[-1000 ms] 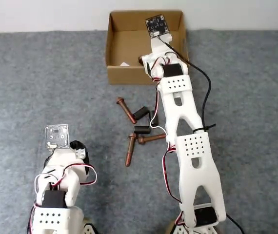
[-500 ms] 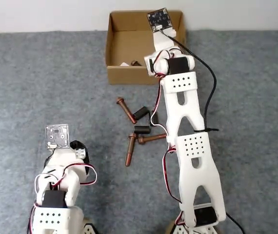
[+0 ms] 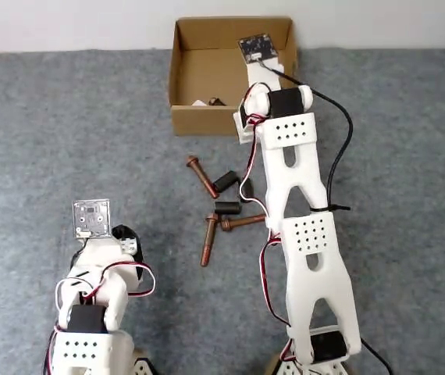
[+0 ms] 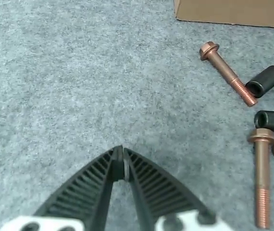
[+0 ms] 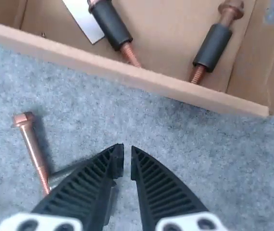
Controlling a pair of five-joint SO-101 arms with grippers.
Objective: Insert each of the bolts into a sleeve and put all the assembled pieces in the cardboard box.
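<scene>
The cardboard box [image 3: 174, 70] stands at the table's far edge. Two bolts in black sleeves [image 5: 109, 23] [image 5: 214, 42] lie inside it by the near wall. My right gripper [image 5: 126, 155] hangs over the carpet just in front of that wall, shut but for a thin slit, holding nothing. Three bare copper bolts [image 3: 202, 176] [image 3: 208, 238] [image 3: 243, 222] and black sleeves [image 3: 225, 181] [image 3: 228, 208] lie scattered between box and arms. My left gripper [image 4: 122, 153] is shut and empty, low over bare carpet to the left of the pile.
Grey carpet covers the table, with free room left of the loose parts. A white scrap [image 5: 83, 17] lies in the box. The right arm [image 3: 297, 203] stretches along the right side of the pile. A black cable [image 3: 339, 148] loops beside it.
The right arm drew back from inside the box to its near wall, leaving an assembled piece in the box. The left arm kept still.
</scene>
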